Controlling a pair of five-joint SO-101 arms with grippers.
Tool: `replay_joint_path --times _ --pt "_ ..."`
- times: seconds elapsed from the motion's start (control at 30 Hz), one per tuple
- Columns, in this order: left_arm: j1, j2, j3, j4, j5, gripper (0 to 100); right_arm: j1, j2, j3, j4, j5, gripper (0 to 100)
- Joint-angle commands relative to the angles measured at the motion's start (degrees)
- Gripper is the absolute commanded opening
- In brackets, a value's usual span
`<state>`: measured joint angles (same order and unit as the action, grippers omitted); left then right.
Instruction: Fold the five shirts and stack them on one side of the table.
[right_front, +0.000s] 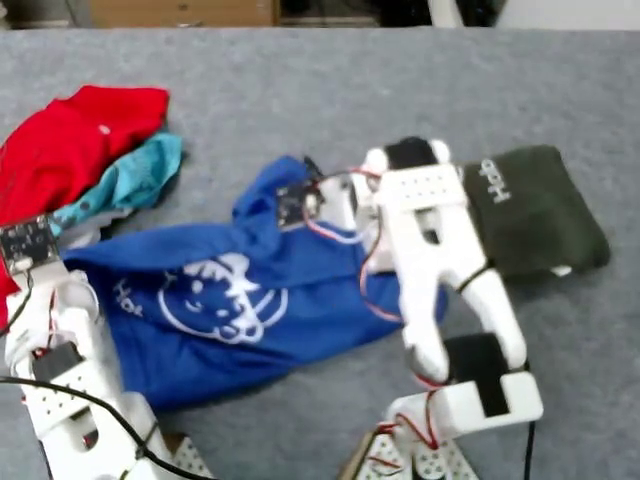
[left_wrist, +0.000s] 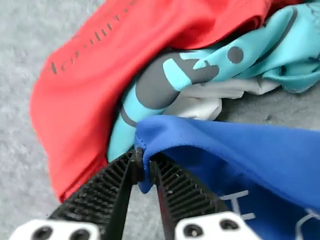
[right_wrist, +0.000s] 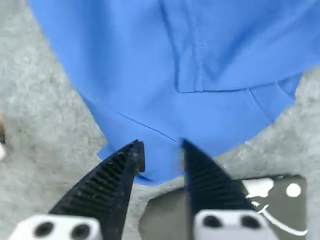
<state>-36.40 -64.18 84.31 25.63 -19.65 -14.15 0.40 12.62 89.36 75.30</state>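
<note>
A blue shirt (right_front: 250, 300) with a white print lies spread across the middle of the grey table. My left gripper (left_wrist: 144, 162) is shut on the shirt's corner (left_wrist: 240, 155), at the shirt's left end in the high view (right_front: 62, 262). At the shirt's right end my right gripper (right_front: 292, 188) hangs low; its fingers (right_wrist: 160, 150) stand open astride the hem of the blue cloth (right_wrist: 200, 60). A red shirt (right_front: 70, 140) (left_wrist: 90, 75), a teal shirt (right_front: 135, 180) (left_wrist: 250, 60) and a white one (left_wrist: 210, 97) lie crumpled together at the left.
A folded dark green shirt (right_front: 535, 210) (right_wrist: 280, 215) rests at the right, just beyond the right arm. Bare grey table (right_front: 300, 90) stretches along the far side. Both arm bases stand at the near edge.
</note>
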Motion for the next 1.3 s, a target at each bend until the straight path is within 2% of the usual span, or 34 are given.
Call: replay_joint_path --times 0.0,0.1,0.27,0.47,0.67,1.27 --pt "1.0 -0.6 -0.1 -0.7 4.2 2 -2.4 0.0 0.4 -4.0 3.5 25.2" --pt "0.9 -0.6 0.0 -0.7 4.7 2 -3.6 0.0 3.1 -10.5 7.0 19.2" --pt "1.1 -1.0 1.1 -0.7 4.4 2 -4.3 0.0 12.7 -23.3 7.2 5.8" --pt "1.1 -1.0 1.3 -0.9 4.4 2 -4.1 0.0 22.3 -34.5 5.8 15.4" --pt "1.2 -1.0 1.4 -1.0 4.4 2 -4.0 0.0 24.8 -39.8 5.6 13.4" --pt "1.2 -1.0 1.4 -0.8 4.4 2 -3.6 4.5 23.3 -40.6 5.6 13.3"
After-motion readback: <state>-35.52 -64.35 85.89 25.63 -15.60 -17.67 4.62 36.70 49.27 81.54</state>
